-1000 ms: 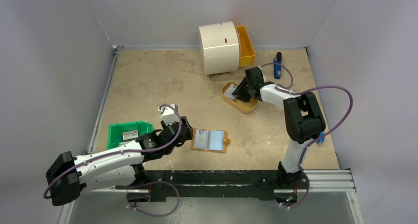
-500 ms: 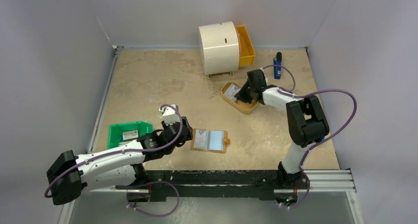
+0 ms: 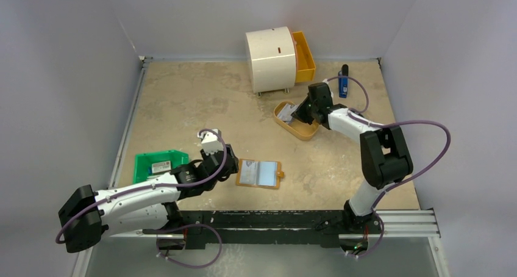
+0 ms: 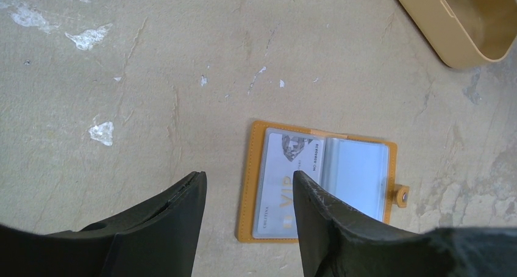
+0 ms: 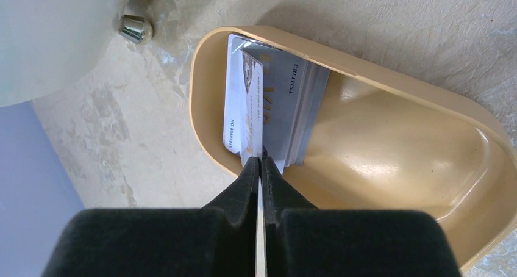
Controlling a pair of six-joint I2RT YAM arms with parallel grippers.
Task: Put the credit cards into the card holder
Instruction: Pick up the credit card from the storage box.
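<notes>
The card holder (image 3: 260, 174) lies open on the table, tan with clear pockets; one credit card (image 4: 280, 179) marked VIP sits in its left pocket. My left gripper (image 4: 249, 179) hovers open just left of the holder (image 4: 360, 170), nothing between its fingers. My right gripper (image 5: 261, 161) reaches into the tan tray (image 5: 396, 149) and is shut on the edge of a pale credit card (image 5: 244, 106) standing on edge. More cards (image 5: 302, 106) lean against the tray wall behind it. From above, the right gripper (image 3: 303, 110) is over the tray (image 3: 297, 129).
A green bin (image 3: 160, 165) holding a small card sits behind my left forearm. A white round cabinet (image 3: 270, 58) with an open yellow drawer (image 3: 303, 56) stands at the back. A blue object (image 3: 343, 82) lies at the back right.
My right gripper has closed onto a card in the tray and its arm has shifted slightly to the right. The left arm has hardly moved.
</notes>
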